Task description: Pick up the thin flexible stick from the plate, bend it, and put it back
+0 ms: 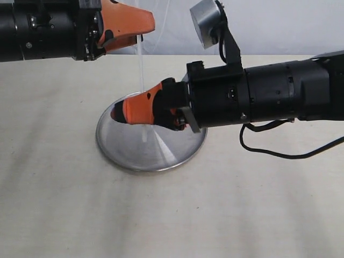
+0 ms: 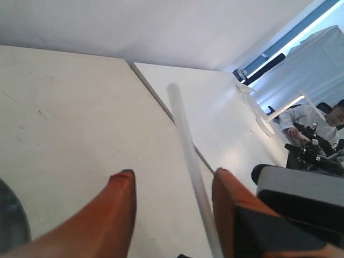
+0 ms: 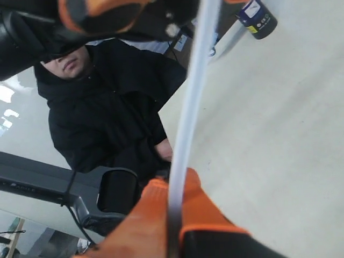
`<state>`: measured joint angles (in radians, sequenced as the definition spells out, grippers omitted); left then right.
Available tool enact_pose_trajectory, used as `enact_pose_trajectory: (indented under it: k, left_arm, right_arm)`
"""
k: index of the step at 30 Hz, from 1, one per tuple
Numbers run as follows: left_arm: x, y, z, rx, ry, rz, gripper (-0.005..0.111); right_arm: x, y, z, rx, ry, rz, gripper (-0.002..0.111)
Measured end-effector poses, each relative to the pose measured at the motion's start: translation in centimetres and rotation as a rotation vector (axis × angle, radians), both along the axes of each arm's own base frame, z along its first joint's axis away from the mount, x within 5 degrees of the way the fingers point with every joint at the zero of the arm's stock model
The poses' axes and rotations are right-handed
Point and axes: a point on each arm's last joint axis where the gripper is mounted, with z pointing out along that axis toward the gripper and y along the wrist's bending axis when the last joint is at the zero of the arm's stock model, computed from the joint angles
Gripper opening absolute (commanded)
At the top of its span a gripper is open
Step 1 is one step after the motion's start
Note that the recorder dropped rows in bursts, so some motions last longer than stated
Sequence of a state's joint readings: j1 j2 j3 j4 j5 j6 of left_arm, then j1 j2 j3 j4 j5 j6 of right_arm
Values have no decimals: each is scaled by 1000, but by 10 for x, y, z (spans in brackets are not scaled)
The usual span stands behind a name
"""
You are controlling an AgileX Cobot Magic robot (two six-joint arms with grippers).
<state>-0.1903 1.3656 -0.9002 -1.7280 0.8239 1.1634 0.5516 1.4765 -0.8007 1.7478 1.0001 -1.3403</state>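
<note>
I have the thin flexible stick (image 1: 142,64) off the plate (image 1: 134,164) and standing nearly upright above the plate's far half, straight, spanning from one gripper to the other. My right gripper (image 1: 138,103) hangs high over the plate; in its wrist view the orange fingers (image 3: 156,209) are pressed together on the stick's lower end (image 3: 193,97), pinching it. My left gripper (image 1: 144,31) sits higher above the plate, at the stick's upper end. Its wrist view shows the fingers (image 2: 121,204) spread apart, with the stick (image 2: 185,145) running up close beside one of them, not clamped. The plate rests on the pale tabletop (image 1: 54,188).
</note>
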Motion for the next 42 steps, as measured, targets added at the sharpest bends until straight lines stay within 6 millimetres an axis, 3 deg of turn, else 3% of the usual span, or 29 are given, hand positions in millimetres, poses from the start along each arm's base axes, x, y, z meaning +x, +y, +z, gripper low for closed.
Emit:
enact_pose_trajectory:
  k: [4, 9, 10, 42]
  left_arm:
    - [2, 0, 6, -4, -19, 0, 37]
    - [3, -1, 10, -8, -31, 0, 3]
    - [3, -1, 10, -8, -31, 0, 0]
    - [2, 3, -1, 67, -18, 14, 0]
  right_arm:
    - [-1, 0, -1, -11, -8, 17, -1]
    - [-2, 0, -1, -9, -9, 26, -1]
    - [-2, 0, -1, -9, -9, 26, -1]
    - [17, -9, -18, -219, -41, -210, -1]
